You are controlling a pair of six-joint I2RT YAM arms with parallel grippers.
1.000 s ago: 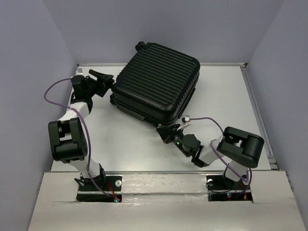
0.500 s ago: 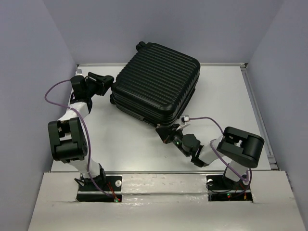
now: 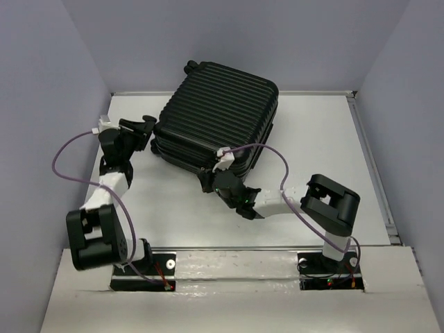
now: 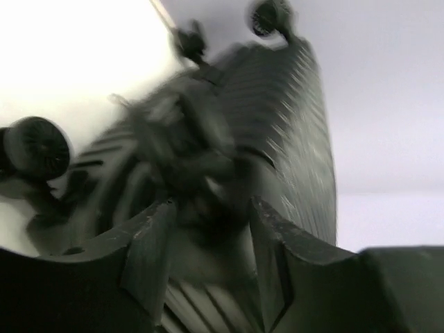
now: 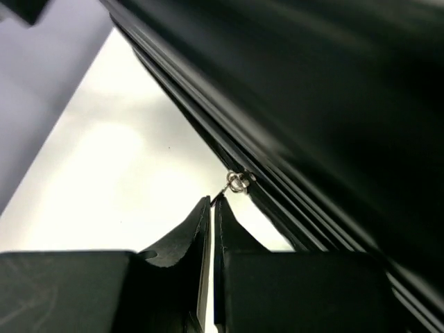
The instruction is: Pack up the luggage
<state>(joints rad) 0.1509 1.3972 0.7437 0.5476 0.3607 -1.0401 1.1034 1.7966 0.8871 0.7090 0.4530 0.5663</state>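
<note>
In the top view the luggage [image 3: 215, 125] lies flat on the counter [image 3: 319, 139] in the upper middle of the frame, turned askew to the counter's edges. The left pincer [image 3: 143, 130] sits just left of it, at the corner by a caster wheel [image 4: 35, 147]. The right pincer [image 3: 211, 182] is against the luggage's lower edge near the frame's centre, with the zipper pull [image 5: 238, 182] at its tips.
</note>
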